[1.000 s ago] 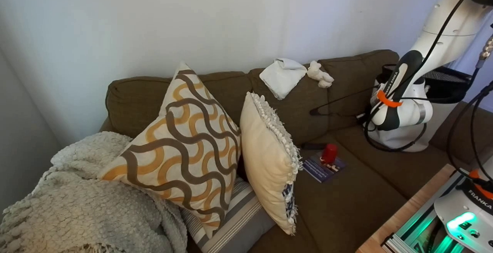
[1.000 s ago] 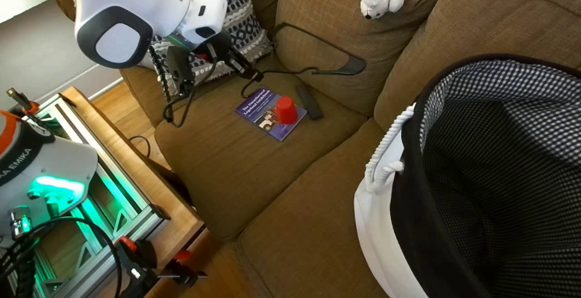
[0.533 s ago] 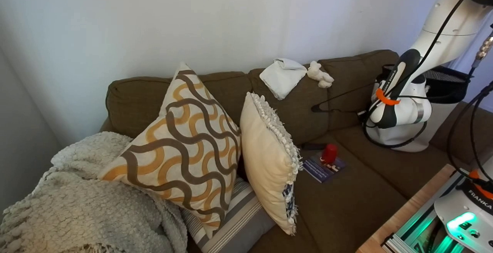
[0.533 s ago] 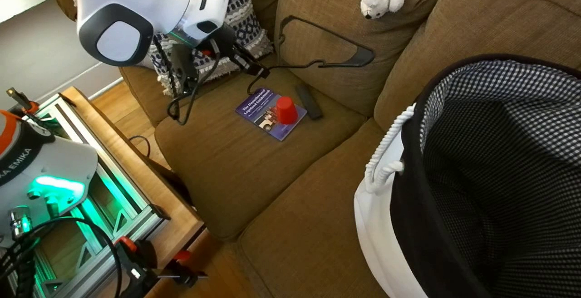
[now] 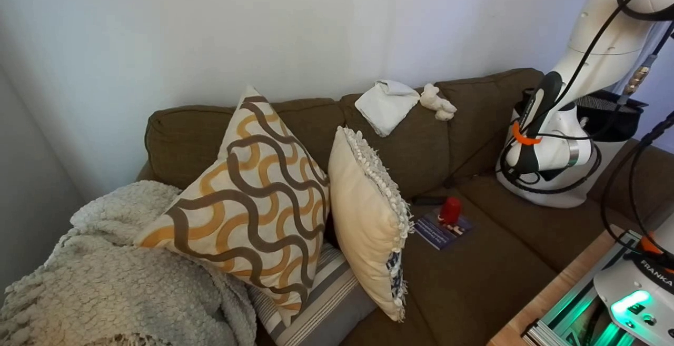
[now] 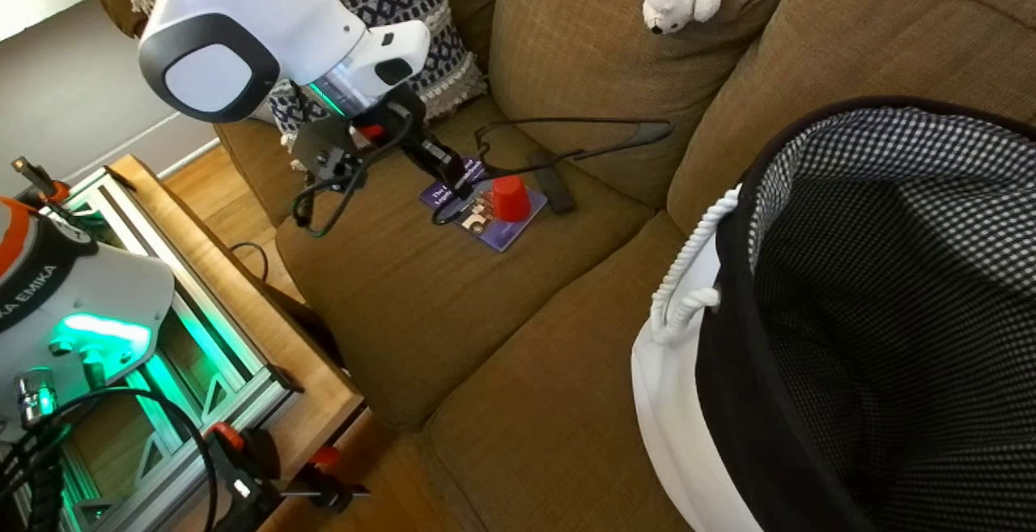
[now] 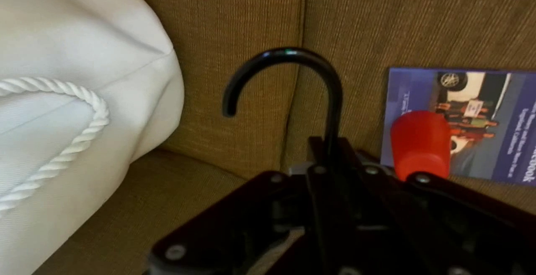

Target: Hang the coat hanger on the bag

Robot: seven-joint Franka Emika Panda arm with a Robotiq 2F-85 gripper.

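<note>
Lining the wall (image 5: 263,35), a brown sofa (image 6: 566,378) bears the bag (image 6: 732,354).

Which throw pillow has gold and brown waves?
The wavy pillow, between the pale blanket and the cream pillow in an exterior view. The cream one is fringed; the grey pillow is striped.

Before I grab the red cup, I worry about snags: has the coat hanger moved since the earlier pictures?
Yes: in an exterior view, the coat hanger has shifted down the picture, toward the red cup.

Black coat hanger (image 7: 289,55), held aloft, open white bag (image 6: 676,419), upright, apart
</note>
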